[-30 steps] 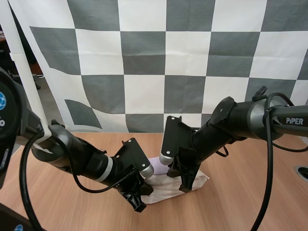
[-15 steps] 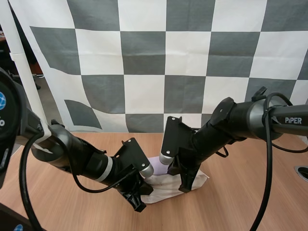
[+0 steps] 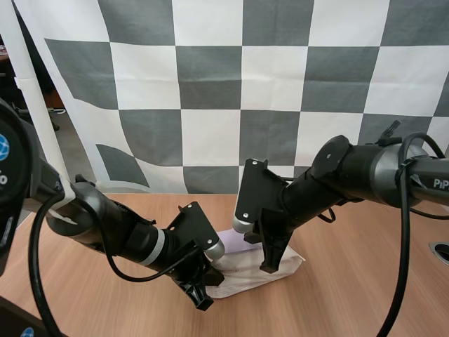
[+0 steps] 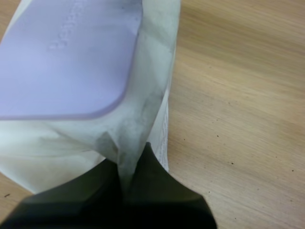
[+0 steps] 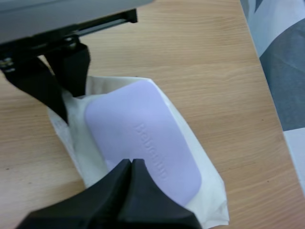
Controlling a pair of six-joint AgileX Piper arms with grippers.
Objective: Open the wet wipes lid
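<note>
Wipes pack (image 3: 242, 274) flat on the table (image 3: 351, 302), lilac lid (image 5: 143, 129) closed. Left gripper (image 4: 126, 179) pinches the pack's end seam. Right gripper (image 5: 131, 164), fingers pressed together, sits at the lid's edge. Wood shows beside the pack.

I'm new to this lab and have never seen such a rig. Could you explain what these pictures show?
The machine is a left arm and a right arm over a wooden table, each ending in a gripper of two black fingers. One picture looks down from behind and above the arms; the other two come from cameras riding on the wrists. On the table lies a white pack of wet wipes with a lavender lid, which looks closed. The left gripper pinches the pack's end seam. The right gripper, fingers together, has its tips at one end of the lid.
</note>
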